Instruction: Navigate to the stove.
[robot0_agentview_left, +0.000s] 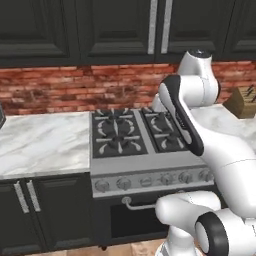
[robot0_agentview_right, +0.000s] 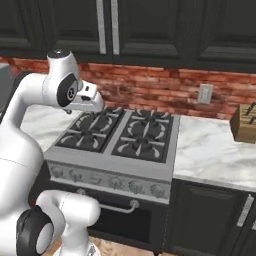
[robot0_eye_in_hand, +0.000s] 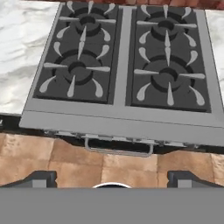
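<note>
The stove (robot0_agentview_left: 120, 135) stands straight ahead, a steel gas range with black burner grates, a row of round silver knobs (robot0_agentview_left: 145, 181) and a dark oven door with a bar handle. From the other side the stove (robot0_agentview_right: 120, 137) sits just beyond my arm. My hand hangs above the floor in front of it. Looking down, the stove (robot0_eye_in_hand: 122, 74) spreads below, its handle (robot0_eye_in_hand: 118, 148) near the bottom. My gripper (robot0_eye_in_hand: 113, 178) is open, fingertips (robot0_eye_in_hand: 39, 178) far apart with nothing between them.
Marble counter runs left of the range (robot0_agentview_left: 40, 140) and right of it (robot0_agentview_right: 215, 150). A wooden knife block (robot0_agentview_right: 245, 122) stands on the right counter. A brick backsplash (robot0_agentview_left: 75, 90), dark upper cabinets (robot0_agentview_left: 115, 25) and a wall outlet (robot0_agentview_right: 204, 93) lie behind. Tile floor (robot0_eye_in_hand: 109, 164) lies below.
</note>
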